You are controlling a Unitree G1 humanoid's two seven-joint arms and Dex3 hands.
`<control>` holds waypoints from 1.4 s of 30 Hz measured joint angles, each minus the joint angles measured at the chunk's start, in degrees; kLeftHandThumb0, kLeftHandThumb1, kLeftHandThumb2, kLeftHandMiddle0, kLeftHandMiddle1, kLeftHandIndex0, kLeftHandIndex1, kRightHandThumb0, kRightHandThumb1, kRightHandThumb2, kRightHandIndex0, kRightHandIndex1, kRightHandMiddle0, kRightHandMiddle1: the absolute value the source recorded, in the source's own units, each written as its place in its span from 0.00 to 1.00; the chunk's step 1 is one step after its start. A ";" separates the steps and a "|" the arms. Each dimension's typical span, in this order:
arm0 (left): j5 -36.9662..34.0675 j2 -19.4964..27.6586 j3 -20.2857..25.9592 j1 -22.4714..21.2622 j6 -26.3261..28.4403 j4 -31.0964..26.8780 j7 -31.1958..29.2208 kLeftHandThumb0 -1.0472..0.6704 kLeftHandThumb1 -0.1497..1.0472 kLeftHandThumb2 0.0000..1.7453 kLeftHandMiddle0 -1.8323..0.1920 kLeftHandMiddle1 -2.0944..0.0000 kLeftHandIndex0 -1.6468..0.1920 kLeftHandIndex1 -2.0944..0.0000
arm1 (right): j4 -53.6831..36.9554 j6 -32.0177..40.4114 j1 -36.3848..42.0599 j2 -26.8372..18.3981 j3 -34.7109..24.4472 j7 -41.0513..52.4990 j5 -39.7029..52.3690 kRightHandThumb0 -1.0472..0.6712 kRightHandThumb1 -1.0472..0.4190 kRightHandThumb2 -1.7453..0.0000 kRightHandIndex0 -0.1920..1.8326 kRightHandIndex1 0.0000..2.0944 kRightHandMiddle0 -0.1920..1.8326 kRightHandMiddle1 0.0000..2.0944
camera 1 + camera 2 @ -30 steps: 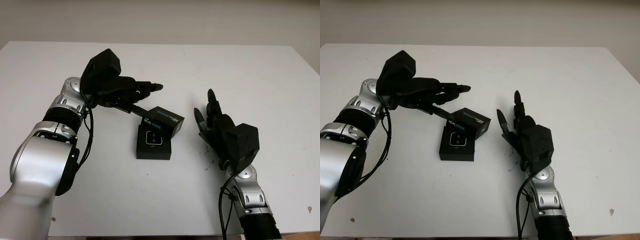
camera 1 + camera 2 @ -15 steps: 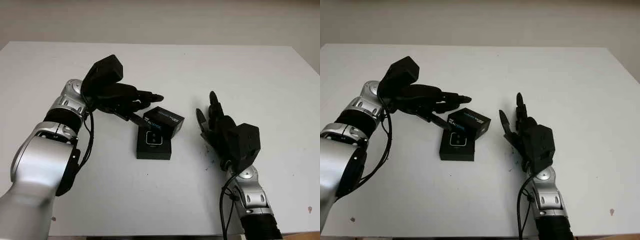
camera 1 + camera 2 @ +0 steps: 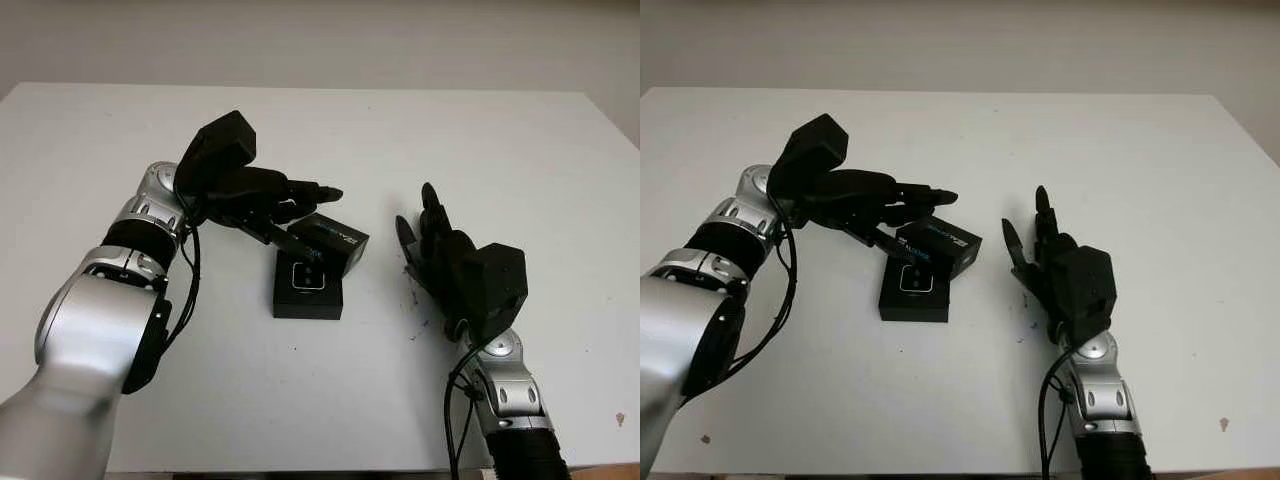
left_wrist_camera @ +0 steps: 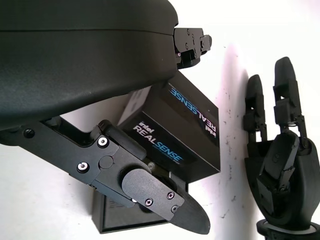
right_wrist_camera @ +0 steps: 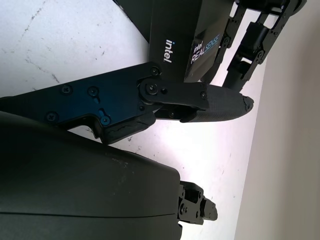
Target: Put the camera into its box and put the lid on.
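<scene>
While the camera (image 3: 307,279) sits in its box (image 3: 307,300), the open left hand (image 3: 275,205) reaches around the tilted lid (image 3: 328,241).

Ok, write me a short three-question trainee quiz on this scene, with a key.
1. True or false: the lid already closes the box.
2. Which hand is reaching over the lid: A the left hand, B the right hand?
3. Fill in: the camera sits inside the ____.

Key: 1 false, the lid leans tilted on the box's far edge; 2 A; 3 box.
</scene>
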 measured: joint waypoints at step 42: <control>1.64 -1.66 0.20 2.42 -3.61 0.04 12.67 0.39 0.95 0.03 0.74 0.38 0.77 0.49 | -3.76 3.40 1.73 -0.18 -0.73 -0.22 0.83 0.21 0.00 0.74 0.01 0.03 0.04 0.03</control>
